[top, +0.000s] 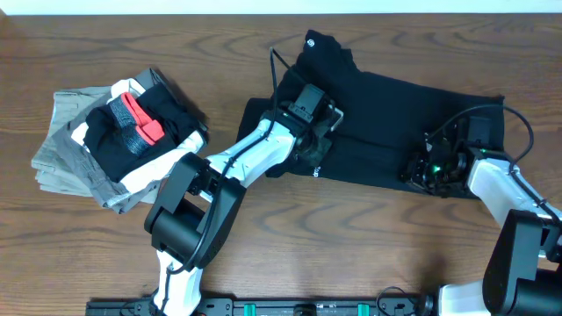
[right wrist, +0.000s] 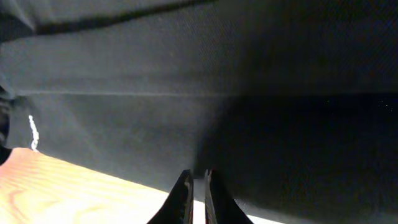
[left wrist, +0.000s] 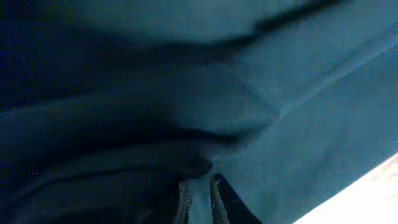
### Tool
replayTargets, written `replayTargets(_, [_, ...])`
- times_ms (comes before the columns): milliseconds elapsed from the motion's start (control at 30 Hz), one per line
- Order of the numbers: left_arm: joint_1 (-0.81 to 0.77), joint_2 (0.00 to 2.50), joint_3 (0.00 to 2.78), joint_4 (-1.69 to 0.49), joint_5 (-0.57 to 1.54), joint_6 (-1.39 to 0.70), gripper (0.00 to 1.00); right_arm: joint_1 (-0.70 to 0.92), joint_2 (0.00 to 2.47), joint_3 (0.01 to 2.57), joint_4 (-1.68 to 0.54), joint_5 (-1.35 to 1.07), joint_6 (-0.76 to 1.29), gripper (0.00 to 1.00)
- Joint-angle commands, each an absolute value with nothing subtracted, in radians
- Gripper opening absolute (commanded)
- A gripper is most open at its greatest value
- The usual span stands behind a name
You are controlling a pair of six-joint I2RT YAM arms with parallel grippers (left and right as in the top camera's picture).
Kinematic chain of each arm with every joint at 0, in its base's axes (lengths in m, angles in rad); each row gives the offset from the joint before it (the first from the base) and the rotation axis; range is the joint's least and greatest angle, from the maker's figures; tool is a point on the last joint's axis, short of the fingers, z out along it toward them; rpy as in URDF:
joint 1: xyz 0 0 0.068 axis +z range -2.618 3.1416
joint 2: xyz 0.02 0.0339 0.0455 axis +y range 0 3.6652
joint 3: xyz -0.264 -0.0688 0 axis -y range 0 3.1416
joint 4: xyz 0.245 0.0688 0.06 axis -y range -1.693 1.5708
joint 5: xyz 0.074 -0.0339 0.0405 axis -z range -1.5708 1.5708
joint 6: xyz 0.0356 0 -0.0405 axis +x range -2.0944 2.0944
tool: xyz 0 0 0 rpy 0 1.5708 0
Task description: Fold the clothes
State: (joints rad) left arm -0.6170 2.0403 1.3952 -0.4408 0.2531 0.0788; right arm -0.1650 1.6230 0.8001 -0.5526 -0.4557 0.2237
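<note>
The black T-shirt [top: 378,114] lies partly folded across the middle and right of the wooden table, with a small white mark [top: 313,39] at its far corner. My left gripper [top: 313,147] is down on the shirt's left part. In the left wrist view its jaws [left wrist: 199,190] are nearly closed with nothing between them. My right gripper [top: 423,172] is at the shirt's front edge on the right. In the right wrist view its jaws [right wrist: 198,180] are shut above the hem of the shirt [right wrist: 124,124], and a small white print [right wrist: 32,134] shows at the left.
A pile of folded garments [top: 61,154] in gray and white sits at the left, topped by a smaller black piece with a red patch [top: 140,118]. Bare wooden table [top: 351,246] lies in front of the shirt.
</note>
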Motion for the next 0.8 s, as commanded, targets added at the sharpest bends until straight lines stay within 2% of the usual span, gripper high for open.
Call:
replayTargets(0, [-0.612, 2.028, 1.431, -0.43, 0.194, 0.081, 0.15, -0.156, 1.626, 0.793, -0.528, -0.46, 0.229, 0.07])
replayTargets(267, [-0.607, 2.028, 1.441, -0.308, 0.043, 0.082, 0.16, -0.155, 1.626, 0.764, -0.458, -0.46, 0.227, 0.06])
replayTargets(433, [-0.571, 2.027, 1.49, -0.296, 0.033, 0.082, 0.17, -0.155, 1.626, 0.714, -0.421, -0.461, 0.227, 0.06])
replayTargets(567, [-0.534, 2.027, 1.59, -0.379, 0.042, 0.081, 0.17, -0.155, 1.626, 0.68, -0.392, -0.469, 0.227, 0.07])
replayTargets(700, [-0.52, 2.027, 1.689, -0.589, 0.203, 0.082, 0.17, -0.156, 1.626, 0.665, -0.351, -0.53, 0.18, 0.1])
replayTargets(767, [-0.526, 2.027, 1.691, -0.677, 0.289, 0.082, 0.24, -0.156, 1.626, 0.665, -0.338, -0.53, 0.175, 0.09])
